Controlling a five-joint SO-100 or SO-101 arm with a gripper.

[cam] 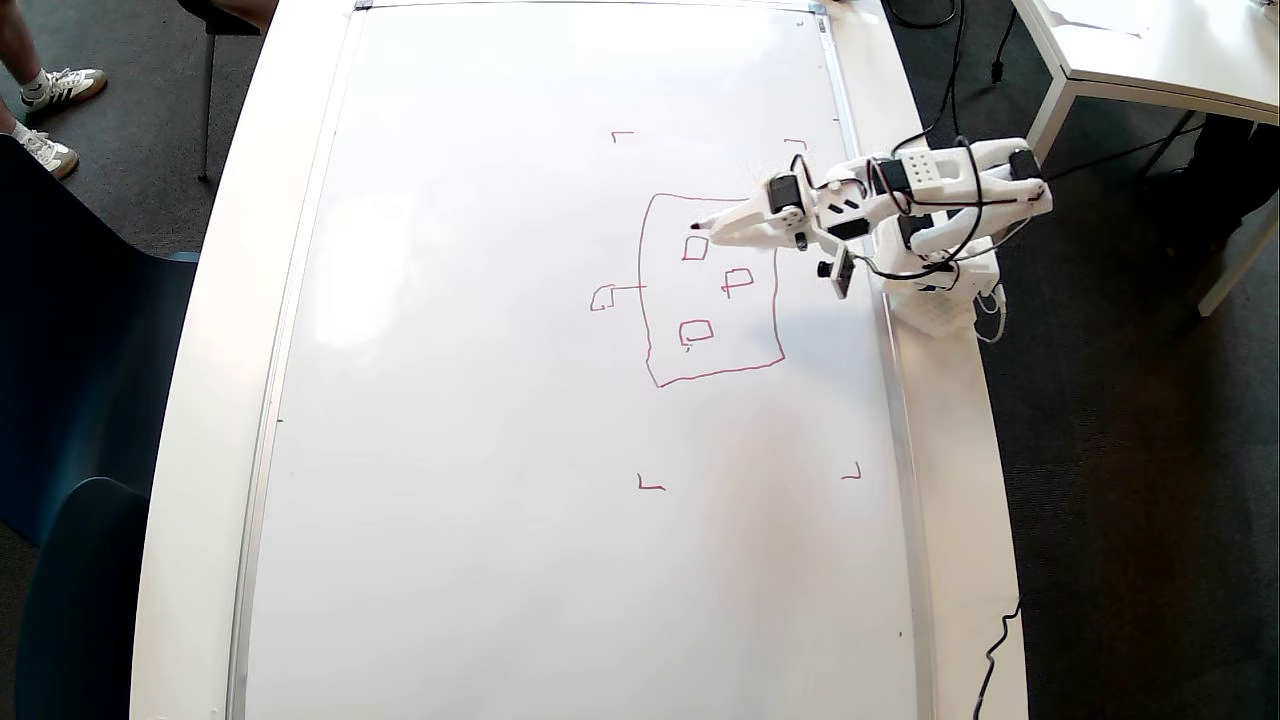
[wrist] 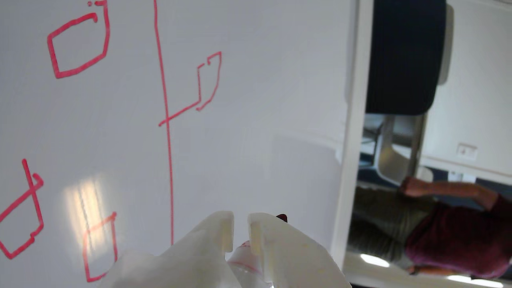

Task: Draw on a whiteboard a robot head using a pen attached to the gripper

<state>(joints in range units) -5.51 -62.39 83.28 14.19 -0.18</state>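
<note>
the gripper (cam: 712, 228), white printed plastic with black servos and cables, is clamped on the pen (cam: 700, 225), its two fingers nearly together in the wrist view with the pen's white barrel (wrist: 245, 256) wedged between them and the dark red tip (wrist: 282, 217) showing just past the right-hand finger. seen from overhead, the pen's tip sits at the upper part of the robot head (cam: 712, 290), just above the topmost small square inside the outline; whether the tip touches the surface cannot be told. the robot head is a wobbly red rectangle with three small squares inside and a stalked little box sticking out of its left side in the overhead view. in the wrist view the long red side of the outline (wrist: 166, 120) runs up the picture, the stalked box branching off to its right. the drawing lies on the right half of the whiteboard (cam: 480, 400), within four small red corner marks (cam: 650, 485). the arm reaches in from its white base (cam: 940, 300) on the table (cam: 960, 480) at the board's right edge.
</note>
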